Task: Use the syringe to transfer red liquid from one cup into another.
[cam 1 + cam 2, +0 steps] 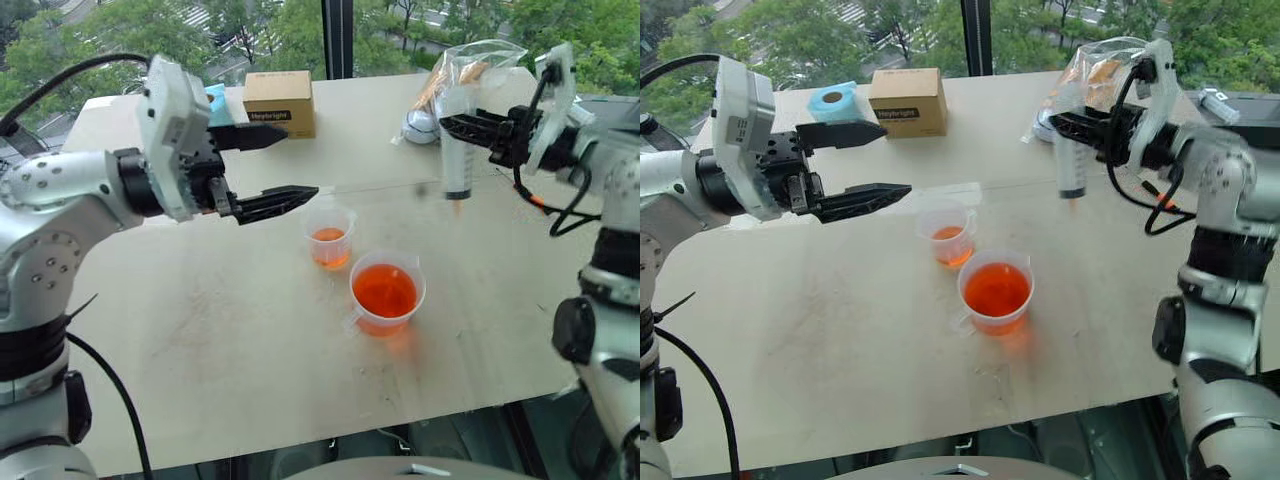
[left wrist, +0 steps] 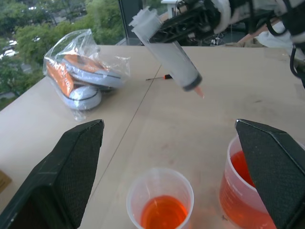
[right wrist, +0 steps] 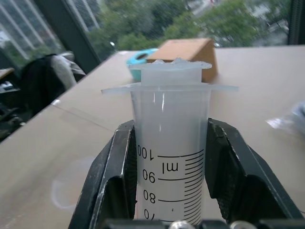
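A: What is seen at the left of the worktop [image 1: 200,340]?

B: The left gripper [image 1: 262,167] is held level above it, its jaws spread wide with nothing between them, pointed across toward the right. Behind it a blue tape roll [image 1: 832,101] and a cardboard box [image 1: 279,102] are seen at the far edge.

A: And the relation on which the next move turns?

B: The syringe [image 1: 458,150] is clamped in the right gripper [image 1: 462,126], jaws shut on the upper barrel just under the flange, as is shown in the right wrist view. Its long axis is kept nearly upright, plunger pressed in, orange tip downward. The tip hangs in the air well above the worktop, to the right of and beyond both cups. The larger handled cup [image 1: 387,292] lies below and to the left of the tip, nearer the robot; the smaller cup [image 1: 329,236] is just beside it, farther left. The right arm is judged the one to carry the tip over and down.

A: How many of each thing are counted?

B: One syringe, two cups, each holding red liquid [image 1: 384,290], the larger much fuller. One box, one tape roll, one clear bag [image 1: 470,70] of orange-and-white items, and one thin orange-handled screwdriver [image 2: 159,77] beyond the syringe are also counted.
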